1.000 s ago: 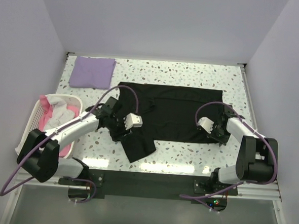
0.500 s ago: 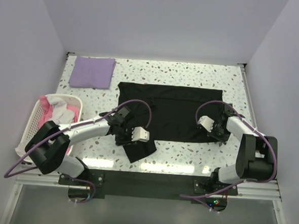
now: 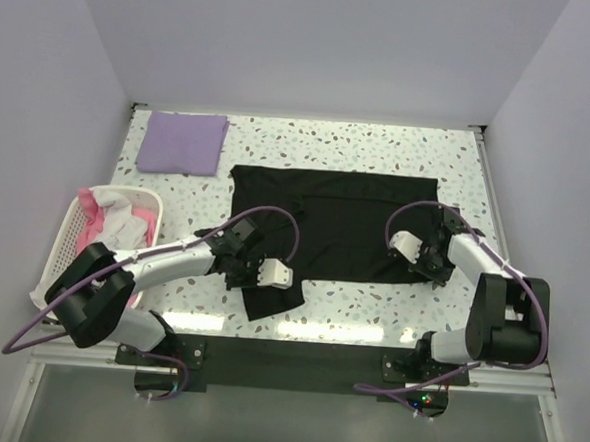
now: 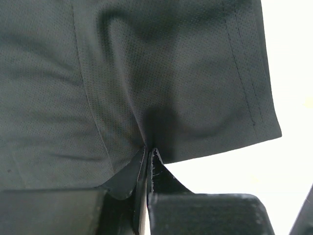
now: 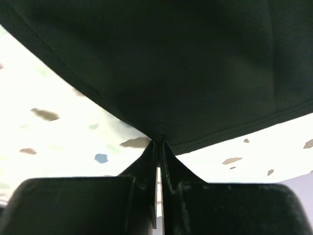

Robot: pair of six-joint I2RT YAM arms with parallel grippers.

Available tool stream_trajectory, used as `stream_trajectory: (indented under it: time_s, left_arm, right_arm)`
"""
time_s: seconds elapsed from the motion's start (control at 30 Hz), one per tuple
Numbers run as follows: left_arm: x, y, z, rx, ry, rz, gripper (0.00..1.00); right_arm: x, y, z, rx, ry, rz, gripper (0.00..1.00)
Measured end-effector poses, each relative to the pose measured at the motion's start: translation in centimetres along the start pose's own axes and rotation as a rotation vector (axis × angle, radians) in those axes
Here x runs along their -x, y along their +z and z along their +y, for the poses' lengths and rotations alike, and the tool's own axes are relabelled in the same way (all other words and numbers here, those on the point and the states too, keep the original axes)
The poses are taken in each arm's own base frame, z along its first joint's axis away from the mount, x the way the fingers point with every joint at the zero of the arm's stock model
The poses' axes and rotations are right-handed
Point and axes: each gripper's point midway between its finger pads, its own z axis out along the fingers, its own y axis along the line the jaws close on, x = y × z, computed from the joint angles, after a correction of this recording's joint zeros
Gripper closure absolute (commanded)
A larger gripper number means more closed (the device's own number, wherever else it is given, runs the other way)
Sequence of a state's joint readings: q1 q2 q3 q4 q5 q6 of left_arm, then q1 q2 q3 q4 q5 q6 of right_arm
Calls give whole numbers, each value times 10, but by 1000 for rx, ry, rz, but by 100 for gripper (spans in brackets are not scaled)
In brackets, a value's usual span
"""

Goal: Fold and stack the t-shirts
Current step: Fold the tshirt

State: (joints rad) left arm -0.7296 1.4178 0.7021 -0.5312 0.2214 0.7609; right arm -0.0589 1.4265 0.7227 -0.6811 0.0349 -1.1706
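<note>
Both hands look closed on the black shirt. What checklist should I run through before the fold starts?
1. Grip: left hand shut on the large black cloth t-shirt, near-left edge: ok.
2. Grip: right hand shut on its near-right edge: ok.
3. Shirt body spread flat on the speckled table: ok.
4. Folded lavender cloth t-shirt lies clear of the black one: ok.
5. Number of cloth layers pinched by each hand: cannot tell.

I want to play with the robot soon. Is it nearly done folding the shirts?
Not yet. The purple t-shirt lies folded at the far left corner. The black t-shirt lies spread out, with the left gripper and right gripper each pinching its near side. It needs folding and stacking, and more clothes sit in the white basket.
</note>
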Motion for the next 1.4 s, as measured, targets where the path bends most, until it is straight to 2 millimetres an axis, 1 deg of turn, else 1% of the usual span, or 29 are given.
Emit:
stream_trajectory:
  time_s: [0.1, 0.17, 0.27, 0.37, 0.43, 0.63, 0.83, 1.03, 1.17, 1.4]
  left_arm:
    - [-9, -8, -12, -26, -7, 24, 100]
    - [-11, -16, -17, -36, -12, 31, 100]
    - [-6, -30, -14, -37, -23, 24, 100]
    - [6, -45, 7, -2, -42, -5, 100]
    - [11, -54, 24, 26, -60, -25, 100]
    - [10, -67, 68, 74, -112, -36, 100]
    - [17, -68, 98, 97, -109, -40, 100]
    - [20, -65, 131, 125, -121, -34, 100]
    - [20, -62, 145, 135, -114, -30, 100]
    - [15, -58, 161, 151, -130, -23, 100]
  right_arm:
    - [-3, -8, 10, 4, -21, -7, 100]
    - [-5, -15, 13, 4, -34, -11, 100]
    - [-4, -21, 16, 19, -50, -18, 100]
    - [-1, -26, 11, 36, -54, -19, 100]
    - [4, -31, 1, 36, -53, -25, 100]
    - [20, -39, -35, 18, -52, -48, 100]
    - [32, -39, -64, 14, -54, -50, 100]
    - [42, -36, -88, 7, -54, -52, 100]
    - [46, -32, -98, 9, -54, -50, 100]
    - [51, -28, -109, 9, -54, -50, 100]
